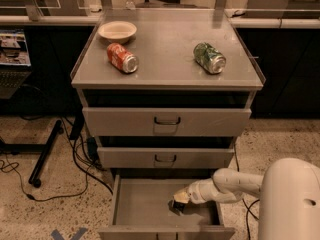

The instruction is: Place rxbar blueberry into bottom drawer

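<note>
Lower centre of frame, your gripper (179, 202) sits low inside the open bottom drawer (135, 204), seemingly to lay the dark snack bar (175, 208) flat. You still hold it.

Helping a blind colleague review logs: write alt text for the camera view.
The robot's white arm reaches into the open bottom drawer of a grey three-drawer cabinet, its gripper low inside it. On top: a red can and a green can on their sides, and a pale bowl.
</note>
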